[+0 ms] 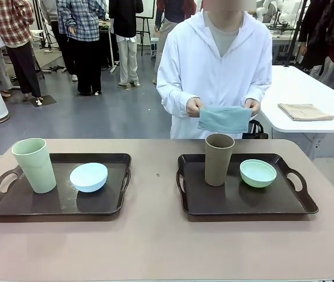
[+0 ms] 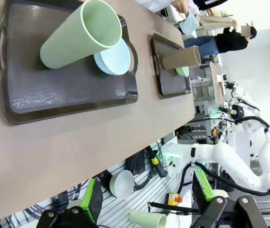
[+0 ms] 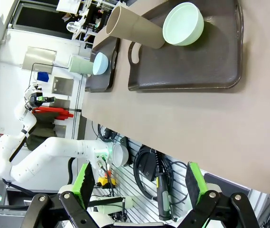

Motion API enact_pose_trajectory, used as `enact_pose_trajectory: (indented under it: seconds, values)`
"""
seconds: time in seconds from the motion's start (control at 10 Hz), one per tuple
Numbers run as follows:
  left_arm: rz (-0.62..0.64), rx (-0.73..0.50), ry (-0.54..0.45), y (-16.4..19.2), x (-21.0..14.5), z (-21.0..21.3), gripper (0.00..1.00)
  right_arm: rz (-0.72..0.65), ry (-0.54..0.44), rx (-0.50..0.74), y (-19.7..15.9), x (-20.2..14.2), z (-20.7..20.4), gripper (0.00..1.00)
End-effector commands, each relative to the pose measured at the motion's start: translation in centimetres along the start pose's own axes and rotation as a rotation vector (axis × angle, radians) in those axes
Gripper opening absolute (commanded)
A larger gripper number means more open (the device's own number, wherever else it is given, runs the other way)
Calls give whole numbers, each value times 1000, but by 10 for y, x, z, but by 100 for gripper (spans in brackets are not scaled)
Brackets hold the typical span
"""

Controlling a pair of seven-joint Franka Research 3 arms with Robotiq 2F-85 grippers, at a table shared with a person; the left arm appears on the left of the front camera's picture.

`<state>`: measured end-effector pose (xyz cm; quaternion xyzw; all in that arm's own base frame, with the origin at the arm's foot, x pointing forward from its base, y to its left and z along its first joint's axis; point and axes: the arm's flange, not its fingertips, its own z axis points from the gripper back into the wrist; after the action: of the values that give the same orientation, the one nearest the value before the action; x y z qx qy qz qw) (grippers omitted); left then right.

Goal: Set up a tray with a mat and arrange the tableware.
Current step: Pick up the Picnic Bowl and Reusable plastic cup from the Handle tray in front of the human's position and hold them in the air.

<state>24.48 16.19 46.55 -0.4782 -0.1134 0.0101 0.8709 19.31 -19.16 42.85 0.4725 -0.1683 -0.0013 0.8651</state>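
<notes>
Left hand (image 2: 147, 187) open, jaws wide, nothing btwn them, held off the tabletop's (image 1: 155, 247) near edge. Right hand (image 3: 139, 179) same: open, empty, off the near edge. Two dark trays sit side by side on the tabletop, w/ a gap btwn. Left tray (image 1: 14, 202): pale green tumbler (image 1: 34, 164) upright at its left, light blue bowl (image 1: 88, 177) just beside it on the right. Right tray (image 1: 284, 202): brown tumbler (image 1: 219, 158) upright, mint green bowl (image 1: 257, 173) near its right. Person (image 1: 213, 64) at far side holds teal mat (image 1: 225, 119) by both top corners, above the far edge, behind the brown tumbler. Folded beige cloth (image 1: 305, 111) on white table in bkgd.
</notes>
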Motion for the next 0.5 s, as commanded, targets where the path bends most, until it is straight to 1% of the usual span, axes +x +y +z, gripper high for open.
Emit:
enact_pose_trajectory:
  seconds: [0.0, 0.4]
  values:
    - [-5, -13, -9, -1, 1, 2, 100, 14, -13, 27, 0, 3, 1, 100]
    - [-5, -13, -9, -1, 1, 2, 100, 14, -13, 27, 0, 3, 1, 100]
